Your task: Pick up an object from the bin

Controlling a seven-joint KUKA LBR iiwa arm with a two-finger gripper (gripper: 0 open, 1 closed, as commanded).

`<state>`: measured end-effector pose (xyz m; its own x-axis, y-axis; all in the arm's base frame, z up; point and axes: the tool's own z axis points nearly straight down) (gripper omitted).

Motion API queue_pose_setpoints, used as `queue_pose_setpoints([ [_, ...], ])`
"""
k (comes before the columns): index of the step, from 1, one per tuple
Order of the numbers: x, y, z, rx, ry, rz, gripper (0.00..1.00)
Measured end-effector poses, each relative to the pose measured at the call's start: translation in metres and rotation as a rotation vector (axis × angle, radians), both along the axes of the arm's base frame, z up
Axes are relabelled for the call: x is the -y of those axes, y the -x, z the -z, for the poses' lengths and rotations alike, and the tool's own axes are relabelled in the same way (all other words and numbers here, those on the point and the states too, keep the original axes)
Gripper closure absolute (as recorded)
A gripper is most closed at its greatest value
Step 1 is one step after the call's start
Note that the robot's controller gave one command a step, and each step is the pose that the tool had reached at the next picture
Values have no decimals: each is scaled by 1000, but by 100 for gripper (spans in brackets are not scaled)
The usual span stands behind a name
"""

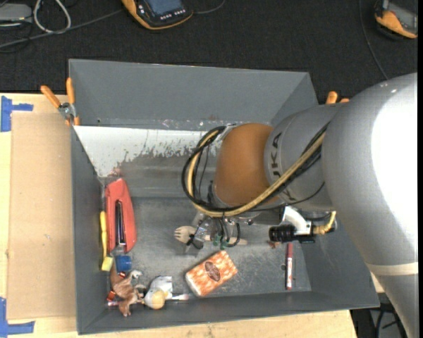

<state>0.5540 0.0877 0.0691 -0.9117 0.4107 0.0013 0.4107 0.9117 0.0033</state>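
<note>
As far as the view shows, nothing has been lifted yet. Every loose thing lies on the floor of the bin, so the pick itself is still to do.

Along the bin's left wall lies a long red stapler-like thing. A thin yellow stick lies just beside it against the wall, and a small blue block sits at its near end. In the near left corner is a small heap of toy figures, with a pale toy just to its right along the near wall.

Towards the middle of the floor lies a small tan piece, its exact shape hard to make out. The claw is low over the middle of the floor, just right of that tan piece. It may be touching the piece or only beside it; the view does not settle which. Nor can it be told whether the claw is spread or pressed together, since the arm's orange cover and looped cables hide most of it.

An orange patterned packet lies near the claw, between it and the near wall. Farther right, a dark-red pen lies well apart, towards the right wall.

Being nearest, the tan piece looks the likeliest thing to be picked. Gripping and lifting remain.
</note>
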Motion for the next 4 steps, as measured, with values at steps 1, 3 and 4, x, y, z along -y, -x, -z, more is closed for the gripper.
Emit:
queue_pose_setpoints([
  [1, 0, 0, 0, 0, 0, 1, 100],
  [3, 1, 3, -45, -8, 1, 0, 100],
  [4, 1, 3, -89, -10, 0, -1, 100],
])
